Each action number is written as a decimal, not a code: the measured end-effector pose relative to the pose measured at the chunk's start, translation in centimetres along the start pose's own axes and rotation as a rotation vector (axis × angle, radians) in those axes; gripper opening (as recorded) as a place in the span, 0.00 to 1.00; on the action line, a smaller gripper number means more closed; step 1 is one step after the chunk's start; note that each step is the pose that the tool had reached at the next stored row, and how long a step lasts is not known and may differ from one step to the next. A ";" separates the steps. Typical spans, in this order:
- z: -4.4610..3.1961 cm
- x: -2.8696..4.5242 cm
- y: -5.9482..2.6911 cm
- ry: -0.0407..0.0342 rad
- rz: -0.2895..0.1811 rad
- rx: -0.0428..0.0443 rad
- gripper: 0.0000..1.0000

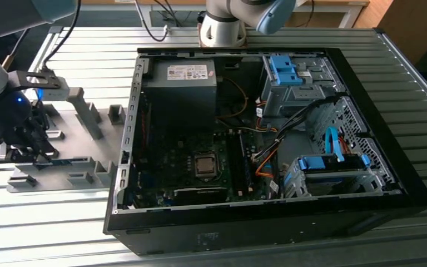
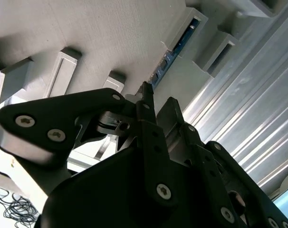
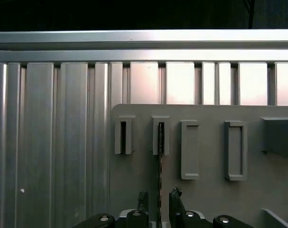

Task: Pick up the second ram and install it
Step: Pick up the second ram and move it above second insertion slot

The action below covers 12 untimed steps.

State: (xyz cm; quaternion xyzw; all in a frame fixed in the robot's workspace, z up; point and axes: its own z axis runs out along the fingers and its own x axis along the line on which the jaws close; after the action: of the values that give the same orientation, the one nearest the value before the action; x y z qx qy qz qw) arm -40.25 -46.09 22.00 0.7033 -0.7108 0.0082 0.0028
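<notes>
Ribbed aluminium table [image 1: 50,233], open computer case [image 1: 273,222] mid-frame. Lower left in the exterior view, the gripper [image 1: 31,153] sits slightly open, straddling the second ram [image 1: 64,162] on edge in its grey holder [image 1: 87,172].

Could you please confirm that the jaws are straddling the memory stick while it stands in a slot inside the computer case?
Not quite: the slot is not inside the computer case but on the gray holder tray beside it, at the exterior view's left. The jaws do straddle the memory stick, apart on either side, as the first wrist view shows.
</notes>
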 end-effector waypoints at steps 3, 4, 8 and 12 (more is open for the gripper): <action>0.27 0.00 0.14 0.0000 0.000 0.0000 0.31; 0.36 -0.01 0.19 -0.0002 0.000 0.0000 0.31; 0.61 -0.03 0.30 -0.0009 0.000 -0.0002 0.31; 0.86 -0.13 0.38 -0.0010 0.000 -0.0003 0.31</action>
State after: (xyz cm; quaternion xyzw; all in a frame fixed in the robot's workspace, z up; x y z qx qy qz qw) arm -40.63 -45.97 21.13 0.7033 -0.7108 0.0077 0.0025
